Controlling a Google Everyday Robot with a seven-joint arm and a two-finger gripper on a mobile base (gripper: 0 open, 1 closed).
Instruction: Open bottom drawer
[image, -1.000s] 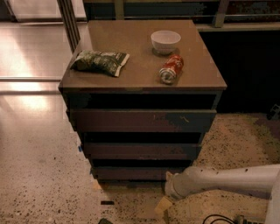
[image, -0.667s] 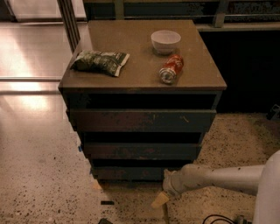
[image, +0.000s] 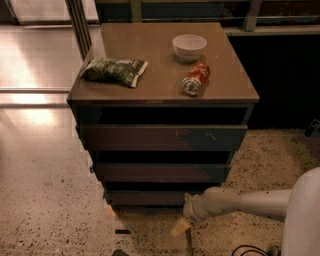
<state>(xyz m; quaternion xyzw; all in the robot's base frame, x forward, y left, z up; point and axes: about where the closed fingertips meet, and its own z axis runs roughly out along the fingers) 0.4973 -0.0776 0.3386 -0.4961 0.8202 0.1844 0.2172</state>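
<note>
The bottom drawer (image: 150, 198) is the lowest and narrowest dark wooden front of the three-drawer cabinet (image: 165, 137), just above the floor. It looks closed, with a dark gap above it. My gripper (image: 183, 231) hangs low over the speckled floor, just in front of and below the right end of the bottom drawer front. The pale arm (image: 240, 202) reaches in from the right. I see no contact between the gripper and the drawer front.
On the cabinet top lie a green snack bag (image: 115, 71), a white bowl (image: 189, 47) and a red can (image: 196, 78) on its side. The middle drawer (image: 160, 171) and the top drawer (image: 162, 138) are above. Tape marks (image: 122, 231) and a cable (image: 247, 249) lie on the floor.
The arm and gripper have moved a little to the left, closer to the right end of the bottom drawer. The drawers have not moved.
</note>
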